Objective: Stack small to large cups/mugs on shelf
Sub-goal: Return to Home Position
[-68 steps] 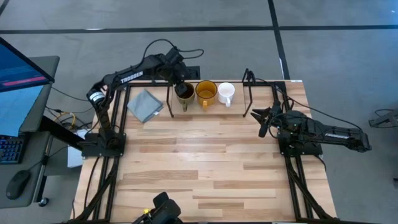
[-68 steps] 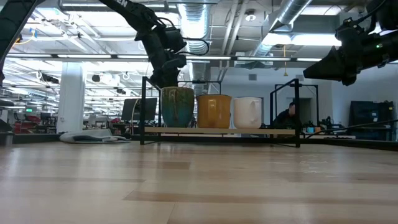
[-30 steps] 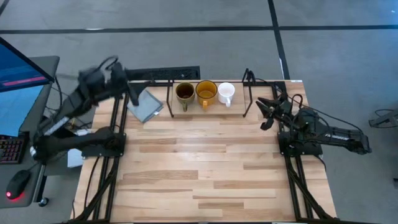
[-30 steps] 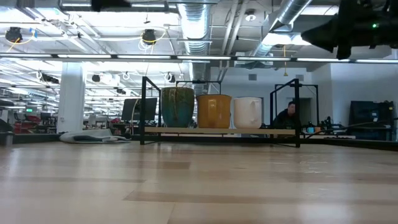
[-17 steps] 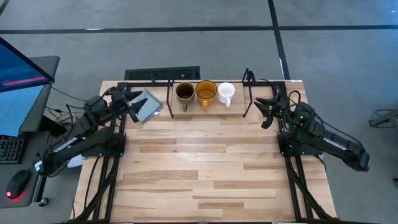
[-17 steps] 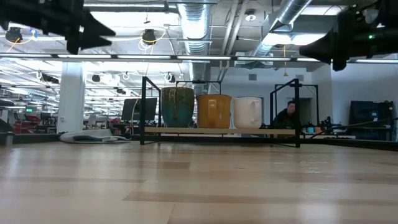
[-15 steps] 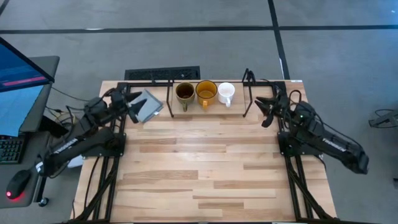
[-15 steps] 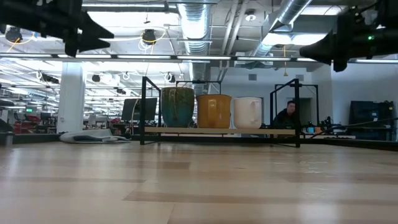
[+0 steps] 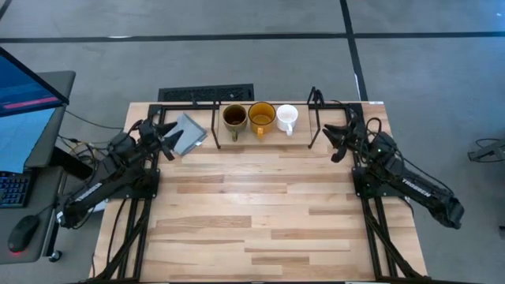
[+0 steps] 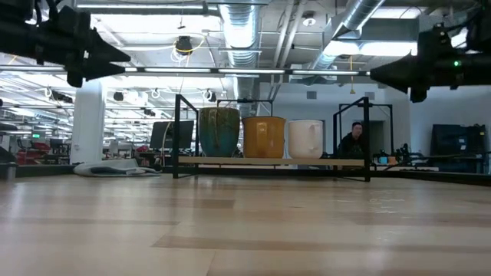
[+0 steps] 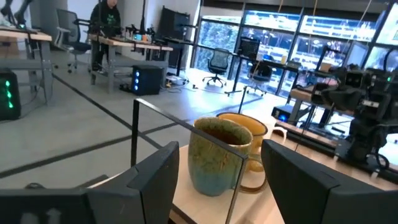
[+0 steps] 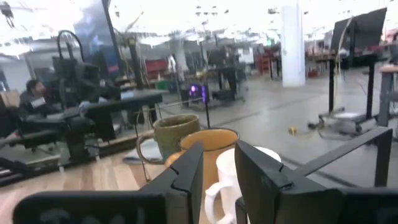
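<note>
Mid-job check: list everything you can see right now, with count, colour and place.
white mug: one, white, on the shelf, at the right arm's end of the row
yellow mug: one, yellow-orange, middle of the row
brown mug: one, dark brown-green, at the left arm's end of the row
shelf: one, black rods, back of the table
table: one, light wood
cloth: one, grey, on the table beside the shelf
slotted strip: one, black, just beyond the table's back edge
monitor: one, blue screen, off the table's left side
person: one, dark clothing, in the room behind the shelf
left arm: one, dark, near the cloth, jaws open
right arm: one, dark, at the table's right edge, jaws open
</note>
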